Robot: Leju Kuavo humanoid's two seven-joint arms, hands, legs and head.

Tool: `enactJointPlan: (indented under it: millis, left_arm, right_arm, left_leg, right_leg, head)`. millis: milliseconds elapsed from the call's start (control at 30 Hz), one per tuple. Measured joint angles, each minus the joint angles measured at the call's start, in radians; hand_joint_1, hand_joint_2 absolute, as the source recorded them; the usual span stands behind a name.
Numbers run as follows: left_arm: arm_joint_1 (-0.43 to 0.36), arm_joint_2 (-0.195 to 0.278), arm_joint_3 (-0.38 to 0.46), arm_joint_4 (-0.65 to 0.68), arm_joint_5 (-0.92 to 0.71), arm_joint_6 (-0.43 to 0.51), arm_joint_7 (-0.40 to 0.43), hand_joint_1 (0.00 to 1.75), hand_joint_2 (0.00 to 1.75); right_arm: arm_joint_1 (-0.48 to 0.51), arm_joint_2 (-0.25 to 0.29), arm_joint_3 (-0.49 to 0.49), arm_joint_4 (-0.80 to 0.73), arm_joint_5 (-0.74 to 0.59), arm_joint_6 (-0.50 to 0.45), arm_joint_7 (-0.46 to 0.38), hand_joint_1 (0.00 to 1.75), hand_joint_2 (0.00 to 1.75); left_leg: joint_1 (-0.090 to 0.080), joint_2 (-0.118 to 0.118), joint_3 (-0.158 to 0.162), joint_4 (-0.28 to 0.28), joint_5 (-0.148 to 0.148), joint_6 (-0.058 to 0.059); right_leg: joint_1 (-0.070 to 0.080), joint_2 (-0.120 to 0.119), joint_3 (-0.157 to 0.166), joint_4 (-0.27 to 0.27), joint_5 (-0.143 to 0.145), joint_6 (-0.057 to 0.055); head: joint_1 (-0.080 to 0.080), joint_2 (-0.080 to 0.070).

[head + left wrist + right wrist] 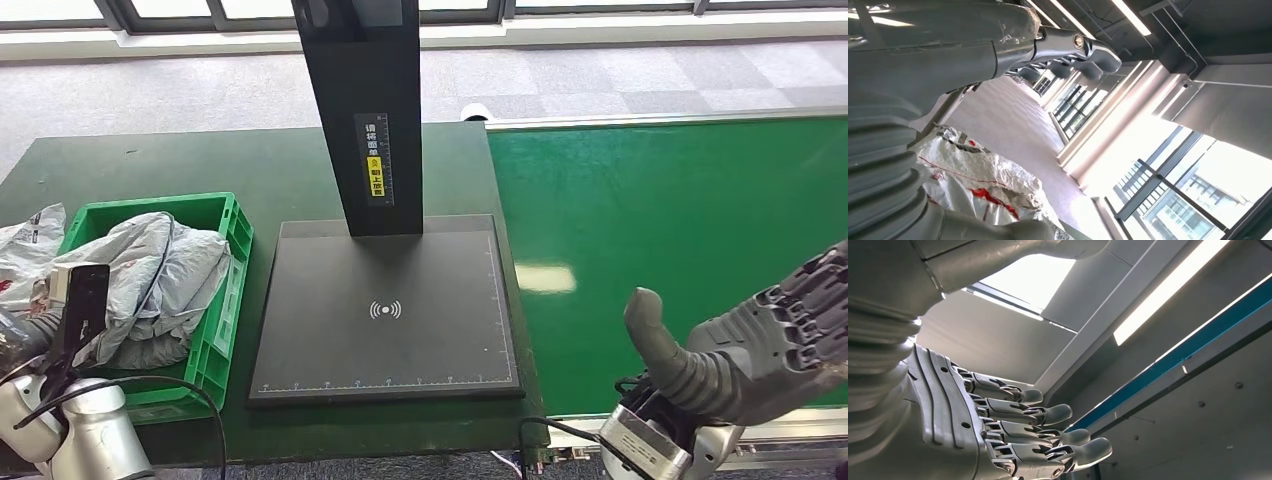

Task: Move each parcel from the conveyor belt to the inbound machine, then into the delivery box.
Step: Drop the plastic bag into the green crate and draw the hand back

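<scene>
While the right hand [760, 350] hangs spread and empty over the conveyor belt [670, 230], we see grey parcels [160, 285] filling the green delivery box [228, 300] far left, left hand [1068, 50] empty too.

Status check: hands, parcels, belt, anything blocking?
Right hand open over belt, empty. Left hand open. Parcels in green box. Scanner plate unblocked.

Tabletop [150, 160]: dark green, rear part bare.
Scanner pad [385, 310]: black square with ruler marks, at the front edge toward the right; a black post [362, 110] rises from its rear.
Green crate [215, 340]: front left, just beside the pad, holding crumpled grey parcel bags [155, 280].
Loose parcel bag [25, 245]: left edge, beside the crate.
Conveyor belt [670, 230]: green, adjoins the right edge.
</scene>
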Motion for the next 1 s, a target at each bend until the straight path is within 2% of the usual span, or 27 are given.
enactJointPlan:
  millis: [233, 467, 567, 700, 800, 933, 1000]
  left_arm:
    - [-0.003, -0.001, 0.002, -0.006, 0.019, 0.0, -0.021, 0.0, 1.75]
    - [-0.003, -0.001, 0.005, -0.036, 0.088, 0.0, -0.089, 0.0, 1.75]
    - [-0.001, -0.001, 0.009, -0.068, 0.2, 0.0, -0.168, 0.0, 1.75]
    - [0.024, -0.003, 0.003, -0.153, 0.433, 0.0, -0.275, 0.0, 1.75]
    - [0.079, -0.01, -0.071, -0.218, 0.593, 0.0, -0.287, 0.0, 1.75]
    - [0.155, -0.014, -0.274, -0.25, 0.731, -0.001, -0.29, 0.0, 1.75]
    - [0.178, -0.006, -0.366, -0.253, 0.784, -0.013, -0.289, 0.0, 1.75]
  right_arm:
    - [0.0, 0.0, -0.001, 0.001, 0.001, 0.0, 0.0, 0.0, 1.75]
    - [0.002, 0.0, -0.005, 0.004, 0.003, 0.0, 0.0, 0.0, 1.75]
    - [0.003, 0.0, -0.006, 0.007, 0.001, 0.0, 0.0, 0.0, 1.75]
    - [0.003, 0.0, -0.006, 0.008, -0.001, 0.0, 0.0, 0.0, 1.75]
    - [0.006, 0.001, -0.007, 0.01, -0.02, 0.0, 0.001, 0.0, 1.75]
    - [0.021, 0.001, 0.009, 0.013, 0.0, 0.001, 0.061, 0.0, 1.75]
    - [0.024, 0.001, 0.022, 0.031, -0.028, 0.001, 0.048, 0.0, 1.75]
  left_leg:
    - [0.0, 0.0, 0.0, 0.0, 0.0, 0.0]
    - [0.0, 0.0, 0.0, 0.0, 0.0, 0.0]
    - [0.0, 0.0, 0.0, 0.0, 0.0, 0.0]
    - [0.0, 0.001, 0.0, 0.0, 0.0, 0.0]
    - [0.0, 0.0, 0.0, 0.0, 0.0, 0.0]
    - [0.0, -0.002, -0.003, 0.0, -0.001, 0.0]
    - [0.0, -0.001, -0.004, 0.0, -0.001, 0.0]
  right_leg:
    - [0.0, 0.0, 0.0, 0.0, 0.0, 0.0]
    - [0.0, 0.0, 0.0, 0.0, 0.0, 0.0]
    - [0.0, 0.0, 0.0, 0.0, 0.0, 0.0]
    - [0.0, 0.0, -0.001, 0.0, 0.0, 0.0]
    - [0.0, 0.0, -0.002, 0.0, 0.0, 0.0]
    - [0.0, -0.002, -0.001, -0.001, -0.001, 0.0]
    - [0.0, -0.001, 0.0, -0.001, -0.001, 0.0]
  head:
    - [0.0, 0.0]
    - [0.0, 0.0]
    - [0.0, 0.0]
    - [0.0, 0.0]
    - [0.0, 0.0]
    - [0.0, 0.0]
    - [0.0, 0.0]
